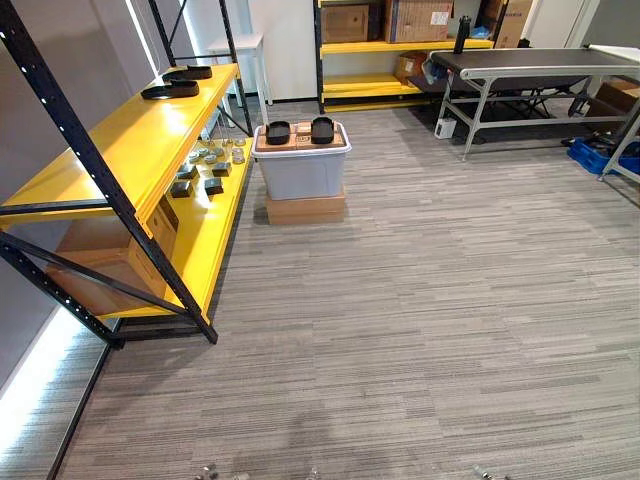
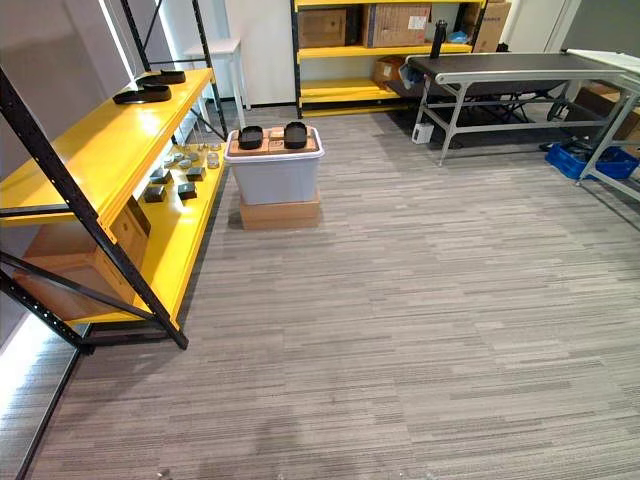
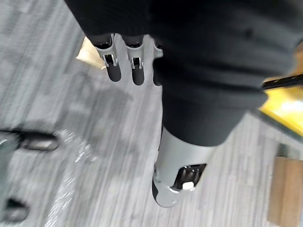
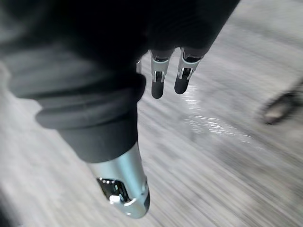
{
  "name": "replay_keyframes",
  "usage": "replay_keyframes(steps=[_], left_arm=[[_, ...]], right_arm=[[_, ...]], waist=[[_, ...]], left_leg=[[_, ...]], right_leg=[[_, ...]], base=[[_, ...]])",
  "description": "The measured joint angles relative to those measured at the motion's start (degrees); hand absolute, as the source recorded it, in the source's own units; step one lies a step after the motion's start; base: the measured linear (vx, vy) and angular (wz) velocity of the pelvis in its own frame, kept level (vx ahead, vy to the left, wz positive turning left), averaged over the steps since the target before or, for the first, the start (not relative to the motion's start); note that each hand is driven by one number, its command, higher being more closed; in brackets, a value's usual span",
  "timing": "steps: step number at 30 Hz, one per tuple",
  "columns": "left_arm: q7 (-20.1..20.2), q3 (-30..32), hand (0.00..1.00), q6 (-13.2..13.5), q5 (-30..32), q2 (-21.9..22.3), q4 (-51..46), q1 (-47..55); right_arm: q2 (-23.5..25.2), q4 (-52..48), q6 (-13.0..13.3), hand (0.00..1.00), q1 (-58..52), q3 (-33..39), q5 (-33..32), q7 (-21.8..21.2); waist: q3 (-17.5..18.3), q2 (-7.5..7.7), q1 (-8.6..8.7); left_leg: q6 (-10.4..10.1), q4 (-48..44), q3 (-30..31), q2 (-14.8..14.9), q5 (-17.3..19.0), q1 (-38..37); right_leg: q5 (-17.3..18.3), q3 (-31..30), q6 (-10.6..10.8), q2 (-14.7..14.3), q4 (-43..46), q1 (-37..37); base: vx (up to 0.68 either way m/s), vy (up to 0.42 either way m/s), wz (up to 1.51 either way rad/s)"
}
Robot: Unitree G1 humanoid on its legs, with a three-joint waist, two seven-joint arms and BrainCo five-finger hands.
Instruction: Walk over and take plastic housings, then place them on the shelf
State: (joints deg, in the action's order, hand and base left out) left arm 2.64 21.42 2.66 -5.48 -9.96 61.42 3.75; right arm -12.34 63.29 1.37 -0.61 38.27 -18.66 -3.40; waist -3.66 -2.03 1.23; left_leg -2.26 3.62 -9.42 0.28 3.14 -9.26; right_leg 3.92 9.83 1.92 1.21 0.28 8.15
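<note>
1. Resting side by side on brown cardboard in the top of a pale grey plastic bin (image 1: 300, 172), two black plastic housings (image 1: 278, 132) sit near the yellow metal shelf's (image 1: 130, 140) far end.
2. Left hand (image 3: 173, 187) hangs above the grey carpet floor (image 1: 420, 320), fingers (image 3: 113, 71) straight, holding nothing.
3. Right hand (image 4: 125, 189) also has straight, empty fingers (image 4: 157, 84).
</note>
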Motion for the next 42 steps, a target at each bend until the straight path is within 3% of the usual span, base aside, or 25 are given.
replay_keyframes(steps=[3, 27, 34, 38, 39, 40, 41, 42], left_arm=[[0.2, 0.9, 0.0, 0.1, 0.0, -0.3, 0.1, 0.1], [1.3, -0.9, 0.0, 1.7, -2.8, 1.4, -0.2, 2.8], [0.3, -2.8, 0.0, 1.9, -3.4, 2.7, -0.2, 3.0], [0.0, -3.6, 0.0, 2.2, -4.5, 3.2, -0.6, 3.0], [-0.1, -4.5, 0.0, 2.3, -4.5, 3.2, -0.9, 2.9], [-0.1, -5.1, 0.0, 2.3, -4.5, 3.3, -1.1, 2.8], [-0.1, -6.3, 0.0, 2.3, -4.5, 3.4, -1.9, 2.8], [-0.1, -7.3, 0.0, 2.3, -4.5, 3.4, -1.9, 2.7]], right_arm=[[-1.9, 0.0, 0.1, 0.0, 1.1, 0.0, 0.0, -0.2], [-0.9, 0.3, 0.0, 0.0, 0.9, -4.7, 1.3, -1.6], [2.1, 0.4, 0.0, 0.0, 1.3, -5.8, 1.2, -1.1], [3.6, 0.5, 0.0, 0.0, 2.0, -7.1, 1.2, -1.0], [3.7, 0.5, 0.0, 0.0, 2.2, -7.0, 1.2, -0.8], [3.6, 0.5, 0.0, 0.0, 2.2, -6.9, 1.2, -0.7], [3.5, 0.5, 0.0, 0.0, 1.7, -7.0, 1.2, -0.6], [3.4, 0.5, 0.0, 0.0, 1.0, -7.6, 1.2, -0.6]], waist=[[-0.2, -0.17, 0.48], [-1.1, -0.18, 0.73], [-2.2, 0.41, 0.48], [-2.8, 0.62, -0.52], [-3.2, 0.69, -0.81], [-3.5, 0.72, -0.78], [-4.0, 0.8, -0.57], [-4.3, 0.43, -0.88]], left_leg=[[0.0, 0.3, -0.1, 0.1, 0.0, -0.2], [0.6, 1.3, -0.1, -0.1, -0.6, -0.1], [0.3, 1.4, -0.8, -0.1, -0.4, 0.8], [0.2, 0.6, -2.3, -0.2, 0.7, 2.6], [1.9, -2.2, -2.7, -0.3, 3.0, 3.9], [2.2, -4.4, -3.0, -0.3, 4.3, 4.7], [2.6, -8.8, -3.4, -0.3, 7.1, 5.8], [4.0, -11.7, -3.1, 0.2, 9.8, 6.3]], right_leg=[[0.0, 0.0, 0.0, -0.1, 0.0, 0.0], [0.1, 1.7, 0.0, 0.0, -0.9, 0.0], [0.1, 1.3, 0.0, -0.1, -1.2, -1.0], [0.1, 0.5, 0.0, 0.1, -1.2, -2.8], [1.9, 1.1, 2.1, 0.8, 0.2, -3.5], [3.5, 1.8, 3.0, 1.4, 2.6, -4.3], [7.3, 2.9, 6.7, 3.2, 10.1, -6.4], [8.7, 4.7, 7.0, 4.9, 22.7, -11.3]], base=[[-0.02, -0.023, -0.01], [-0.04, -0.027, 0.0], [-0.02, -0.02, -0.04], [-0.02, -0.008, -0.13], [0.02, 0.014, 0.07], [0.05, 0.039, 0.28], [0.07, 0.07, 0.25], [0.06, 0.093, 0.15]])
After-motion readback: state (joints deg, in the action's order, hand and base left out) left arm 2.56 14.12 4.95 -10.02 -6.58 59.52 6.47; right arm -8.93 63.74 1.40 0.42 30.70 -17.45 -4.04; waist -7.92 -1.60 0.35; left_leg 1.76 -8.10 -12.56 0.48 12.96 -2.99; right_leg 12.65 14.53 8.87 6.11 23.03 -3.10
